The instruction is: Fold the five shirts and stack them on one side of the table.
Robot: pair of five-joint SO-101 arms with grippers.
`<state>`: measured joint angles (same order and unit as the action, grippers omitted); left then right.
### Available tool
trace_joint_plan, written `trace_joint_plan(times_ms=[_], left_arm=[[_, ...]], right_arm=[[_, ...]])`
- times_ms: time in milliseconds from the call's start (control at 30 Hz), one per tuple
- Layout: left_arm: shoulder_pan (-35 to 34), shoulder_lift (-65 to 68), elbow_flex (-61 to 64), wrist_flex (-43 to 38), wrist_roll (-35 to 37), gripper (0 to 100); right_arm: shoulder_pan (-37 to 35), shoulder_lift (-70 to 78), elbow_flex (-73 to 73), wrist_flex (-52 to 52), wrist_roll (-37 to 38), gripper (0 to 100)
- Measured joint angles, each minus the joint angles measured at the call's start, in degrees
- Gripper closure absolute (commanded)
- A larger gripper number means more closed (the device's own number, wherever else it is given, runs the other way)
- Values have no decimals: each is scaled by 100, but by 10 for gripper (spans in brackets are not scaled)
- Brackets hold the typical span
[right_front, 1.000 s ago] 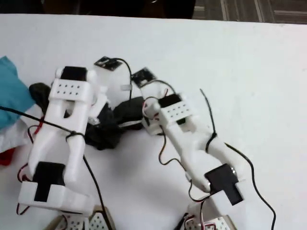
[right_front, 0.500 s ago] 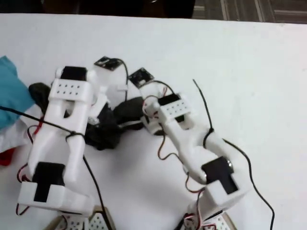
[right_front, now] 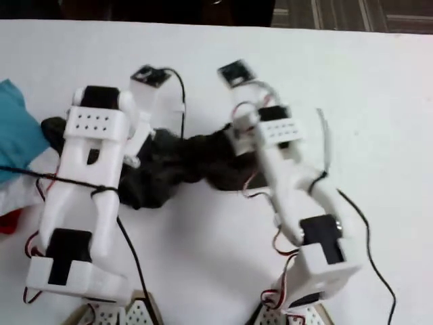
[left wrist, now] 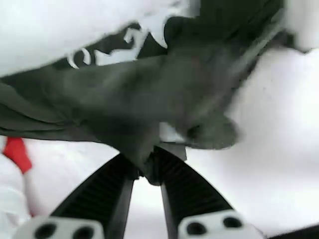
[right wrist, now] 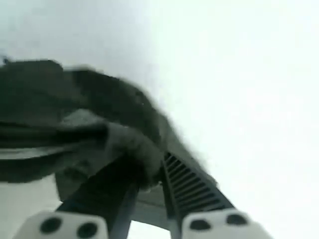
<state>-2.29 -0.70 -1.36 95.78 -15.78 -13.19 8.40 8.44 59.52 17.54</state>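
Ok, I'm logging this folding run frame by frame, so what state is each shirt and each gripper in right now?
black shirt: unfolded and bunched, spanning between the two grippers.
left gripper: shut on the black shirt.
right gripper: shut on the black shirt.
teal shirt: crumpled, not folded.
white cloth: loose heap, not folded.
red cloth: loose, not folded.

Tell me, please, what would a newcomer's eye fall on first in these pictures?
The black shirt stands out first, a dark bunched band spanning the gap between the two arms near the middle of the white table. The left gripper and the right gripper are each shut on a fold of its cloth. A teal shirt lies heaped at the table's left edge.
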Motion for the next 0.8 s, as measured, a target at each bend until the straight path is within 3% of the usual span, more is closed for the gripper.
trace_joint_plan(times_ms=[200, 433, 800], left_arm=[[18, 0, -932, 273, 0, 973], [-35, 0, -1099, 378, 0, 973], [-88, 0, -1099, 378, 0, 973]], right_arm=[[985, -484, -334, 404, 448, 981], [1934, -651, -563, 431, 941, 981], [2435, -651, -563, 431, 1292, 981]])
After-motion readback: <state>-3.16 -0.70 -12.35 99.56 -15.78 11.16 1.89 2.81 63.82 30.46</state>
